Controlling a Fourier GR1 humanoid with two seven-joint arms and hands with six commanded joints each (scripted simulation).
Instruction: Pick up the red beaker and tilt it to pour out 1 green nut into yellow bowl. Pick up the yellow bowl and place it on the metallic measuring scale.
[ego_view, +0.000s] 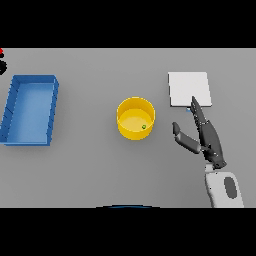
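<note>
Right hand (207, 137) w/ fingers straight and apart, thumb splayed, holding nothing, fingertips near scale (189, 89). Yellow bowl (136, 118) sits apart to its left, green nut (144, 127) already inside. Blue tray (31, 109) far left. Risk: a shallow side grasp could tip bowl & spill nut.
</note>
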